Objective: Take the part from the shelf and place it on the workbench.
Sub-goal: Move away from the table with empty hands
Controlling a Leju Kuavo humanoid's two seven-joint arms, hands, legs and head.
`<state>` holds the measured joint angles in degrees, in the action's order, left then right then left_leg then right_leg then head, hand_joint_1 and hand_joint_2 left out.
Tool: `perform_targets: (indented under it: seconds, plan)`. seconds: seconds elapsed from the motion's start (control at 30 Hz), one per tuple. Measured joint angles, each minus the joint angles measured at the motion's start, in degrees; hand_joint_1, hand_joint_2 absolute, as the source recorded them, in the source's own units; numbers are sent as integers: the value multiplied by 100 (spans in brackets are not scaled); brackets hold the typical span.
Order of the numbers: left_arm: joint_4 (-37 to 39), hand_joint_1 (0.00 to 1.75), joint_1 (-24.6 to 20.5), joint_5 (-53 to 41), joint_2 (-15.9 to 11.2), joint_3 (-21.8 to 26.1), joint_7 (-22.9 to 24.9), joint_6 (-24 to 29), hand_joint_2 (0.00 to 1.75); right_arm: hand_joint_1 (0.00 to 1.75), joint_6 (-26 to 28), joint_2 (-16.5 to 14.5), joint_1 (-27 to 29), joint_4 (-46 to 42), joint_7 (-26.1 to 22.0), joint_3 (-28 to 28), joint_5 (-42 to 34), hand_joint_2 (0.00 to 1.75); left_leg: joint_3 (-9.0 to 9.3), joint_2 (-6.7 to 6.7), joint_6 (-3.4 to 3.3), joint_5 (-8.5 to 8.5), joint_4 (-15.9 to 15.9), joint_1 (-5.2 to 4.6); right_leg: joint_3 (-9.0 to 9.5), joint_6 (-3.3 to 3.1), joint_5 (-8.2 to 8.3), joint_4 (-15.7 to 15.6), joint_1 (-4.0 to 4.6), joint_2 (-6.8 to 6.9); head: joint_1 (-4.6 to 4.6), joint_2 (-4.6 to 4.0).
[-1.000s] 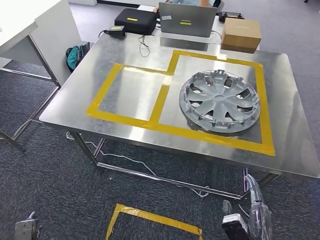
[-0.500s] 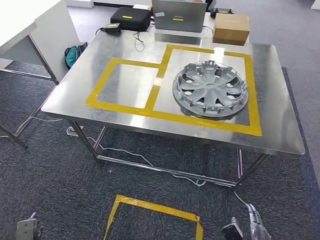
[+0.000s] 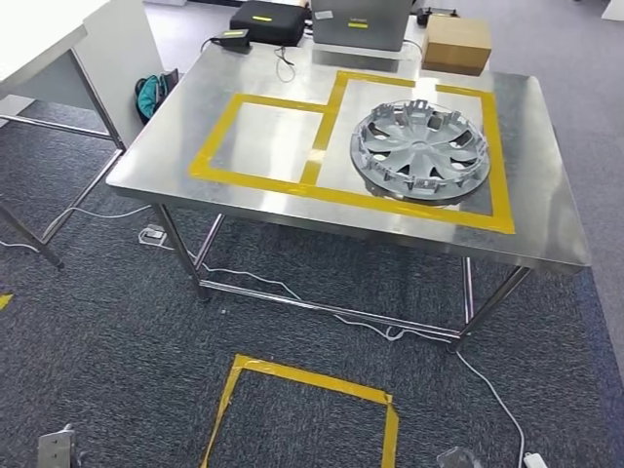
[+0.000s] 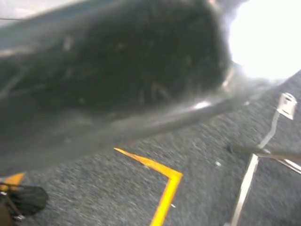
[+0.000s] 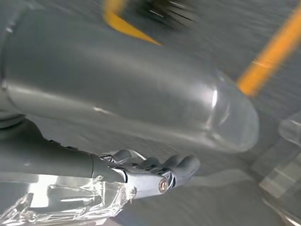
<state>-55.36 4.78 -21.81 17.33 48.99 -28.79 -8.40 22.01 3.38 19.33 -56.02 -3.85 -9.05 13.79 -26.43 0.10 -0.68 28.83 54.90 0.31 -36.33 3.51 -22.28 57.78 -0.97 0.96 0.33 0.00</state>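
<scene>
White desk (image 3: pixel 44 44): upper left of the head view, its slanted metal legs reaching down to the grey carpet.
Teal bag (image 3: pixel 151 95): on the floor between the white desk and the workbench's far left corner.
Workbench (image 3: pixel 544 156): a bare steel table across the upper half of the head view, marked with two adjoining rectangles of yellow tape (image 3: pixel 253 180), a smaller one on the left and a larger one on the right.
Black case (image 3: pixel 268 19): at the top edge, just beyond the workbench's far side, with a small black box (image 3: pixel 226 39) and a cable beside it.
Laptop (image 3: pixel 359 19): grey, at the top centre of the frame, behind the workbench.
Part (image 3: pixel 419 149): a silver wheel cover lying flat on the workbench, inside the larger right-hand tape rectangle, in the upper right of the frame.
Cardboard box (image 3: pixel 456 44): brown, at the top right, beyond the workbench's far edge.
Floor square (image 3: pixel 305 385): a yellow tape outline on the carpet, lower centre of the head view; white cables trail under the workbench.
Left hand: cannot tell how its fingers lie; the left wrist view is blurred and shows dark shapes, carpet and a corner of yellow tape.
Right hand (image 5: pixel 156 172): in the lower middle of the right wrist view, fingers stretched out close together, holding nothing, above blurred carpet.
</scene>
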Motion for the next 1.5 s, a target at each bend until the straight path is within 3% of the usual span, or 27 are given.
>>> perform_targets:
  seconds: [0.07, 0.13, 0.17, 0.2, 0.27, 0.33, 0.37, 0.4, 0.47, 0.53, 0.6, 0.63, 0.67, 0.73, 0.8, 0.83, 0.9, 0.97, 1.03, 1.1, 1.17, 1.2, 1.27, 1.37, 1.4, 1.47, 1.5]
  plan:
    - [186, 0, -39, -66, -44, 35, 10, 103, 0, 0, -245, -108, -185, 673, 161, 174, -47, 0, -166, -41, -76, -146, 1, -11, -174, 21, -558, 500, 0, -42, 20, 0]
    - [478, 0, -93, -135, -124, 63, 10, 260, 0, 0, -423, -205, -412, 1331, 284, 341, -81, 0, -362, -95, -102, -301, 8, -38, -326, 4, -1076, 1257, 28, -72, 45, 0]
    - [651, 0, -121, -167, -173, 80, 1, 337, 0, 0, -479, -251, -524, 1627, 284, 414, -91, 0, -461, -125, -105, -379, 14, -55, -319, -16, -1134, 1513, 43, -78, 54, 0]
    - [825, 0, -143, -193, -219, 99, -16, 401, 0, 0, -515, -293, -621, 1887, 236, 482, -97, 0, -555, -160, -104, -451, 18, -71, -228, -46, -1057, 1595, 61, -85, 54, 0]
    - [1124, 0, -169, -230, -291, 141, -58, 475, 0, 0, -561, -355, -764, 2277, 78, 605, -111, 0, -717, -252, -87, -590, 24, -95, 248, -138, -741, 1171, 103, -192, 53, 0]
    - [1347, 0, -194, -262, -336, 181, -71, 498, 0, 0, -652, -393, -869, 2538, -89, 726, -171, 0, -841, -356, -56, -728, 32, -118, 928, -239, -722, 276, 134, -449, 49, 0]
    - [1434, 0, -205, -282, -355, 200, -58, 502, 0, 0, -713, -407, -912, 2635, -169, 783, -206, 0, -884, -409, -35, -800, 32, -123, 1146, -253, -791, -69, 145, -542, 48, 0]
    - [1513, 0, -208, -310, -379, 221, -34, 503, 0, 0, -774, -422, -947, 2714, -249, 831, -228, 0, -919, -466, -7, -871, 27, -123, 1254, -253, -856, -274, 152, -563, 50, 0]
    - [1638, 0, -181, -380, -433, 293, 9, 503, 0, 0, -862, -462, -1007, 2830, -388, 889, -209, 0, -976, -560, 55, -966, 20, -114, 1192, -258, -805, -333, 147, -434, 56, 0]
    - [1717, 0, -143, -466, -470, 371, 28, 503, 0, 0, -938, -497, -1067, 2921, -472, 918, -154, 0, -1094, -431, 121, -652, 249, -111, 1078, -335, -686, -342, 123, -272, 21, 0]
    - [1749, 0, -138, -556, -474, 417, 51, 500, 0, 0, -1010, -510, -1098, 2988, -500, 932, -110, 0, -1268, -194, 193, -7, 898, -84, 936, -383, -566, -337, 114, -88, -22, 0]
    - [1754, 0, -143, -594, -471, 438, 73, 498, 0, 0, -1038, -512, -1103, 3007, -503, 933, -94, 0, -1338, -134, 231, 215, 1281, -56, 866, -380, -511, -329, 113, 12, -29, 0]
    - [1756, 0, -145, -617, -468, 463, 97, 496, 0, 0, -1057, -514, -1109, 3019, -503, 933, -82, 0, -1363, -98, 270, 287, 1590, -21, 796, -370, -455, -313, 111, 110, -27, 0]
    - [1759, 0, -132, -633, -463, 512, 129, 494, 0, 0, -1077, -522, -1129, 3029, -498, 931, -69, 0, -1204, -48, 343, 46, 1734, 51, 636, -326, -353, -257, 95, 278, -28, 0]
    - [1759, 0, -123, -635, -454, 542, 140, 479, 0, 0, -1099, -531, -1135, 3029, -469, 929, -69, 0, -693, 140, 416, -222, 1162, 103, 463, -255, -282, -168, 77, 428, -33, 0]
    - [1757, 0, -131, -640, -447, 556, 157, 466, 0, 0, -1118, -534, -1129, 3026, -443, 926, -75, 0, -405, 264, 428, -225, 743, 98, 390, -214, -254, -119, 72, 503, -37, 0]
    - [1751, 0, -147, -668, -419, 612, 211, 425, 0, 0, -1170, -535, -1118, 3009, -362, 913, -103, 0, -97, 396, 375, -114, 167, 66, 285, -133, -178, -57, 78, 640, -43, 0]
    - [1730, 0, -105, -700, -392, 716, 291, 383, 0, 0, -1219, -537, -1077, 2924, -262, 870, -133, 0, -156, 298, 251, -104, 44, 39, 226, -56, -115, -46, 46, 709, -43, 0]
    - [1661, 0, -40, -730, -358, 816, 370, 337, 0, 0, -1267, -539, -972, 2764, -132, 793, -160, 0, -236, 198, 117, -180, 29, 35, 142, -5, -340, 134, 2, 460, -38, 0]
    - [1560, 0, -30, -768, -304, 891, 423, 284, 0, 0, -1297, -531, -823, 2555, 20, 709, -197, 0, -327, 71, 3, -274, 23, 19, -33, 13, -851, 757, -8, 82, -16, 0]
    - [1483, 0, -35, -799, -244, 951, 448, 246, 0, 0, -1304, -511, -710, 2355, 123, 640, -226, 0, -453, -82, -44, -381, 28, -10, -186, -2, -1217, 1459, 25, -68, 2, 0]
    - [1458, 0, -30, -808, -221, 977, 452, 241, 0, 0, -1306, -503, -681, 2275, 145, 614, -234, 0, -517, -156, -47, -434, 32, -21, -153, -19, -1237, 1574, 43, -92, 4, 0]
    - [1415, 0, -21, -814, -190, 1027, 467, 239, 0, 0, -1310, -498, -653, 2145, 167, 568, -241, 0, -625, -304, -36, -533, 39, -30, 240, -66, -990, 1137, 62, -148, 3, 0]
    - [1355, 0, -28, -816, -156, 1067, 490, 239, 0, 0, -1312, -496, -631, 2012, 174, 523, -246, 0, -756, -520, 27, -685, 52, -37, 1012, -116, -765, -47, 42, -506, 0, 0]
    - [1341, 0, -30, -816, -149, 1074, 493, 239, 0, 0, -1313, -495, -626, 1987, 175, 515, -247, 0, -791, -581, 59, -741, 53, -35, 1095, -119, -780, -207, 40, -573, -2, 0]
    - [1324, 0, -11, -817, -143, 1096, 496, 239, 0, 0, -1316, -496, -614, 1943, 179, 497, -248, 0, -855, -696, 133, -842, 49, -24, 1053, -142, -736, -228, 43, -475, -2, 0]
    - [1320, 0, 5, -817, -140, 1111, 498, 239, 0, 0, -1319, -496, -617, 1924, 180, 490, -249, 0, -893, -662, 167, -810, 73, -26, 1001, -176, -692, -223, 39, -400, -8, 0]
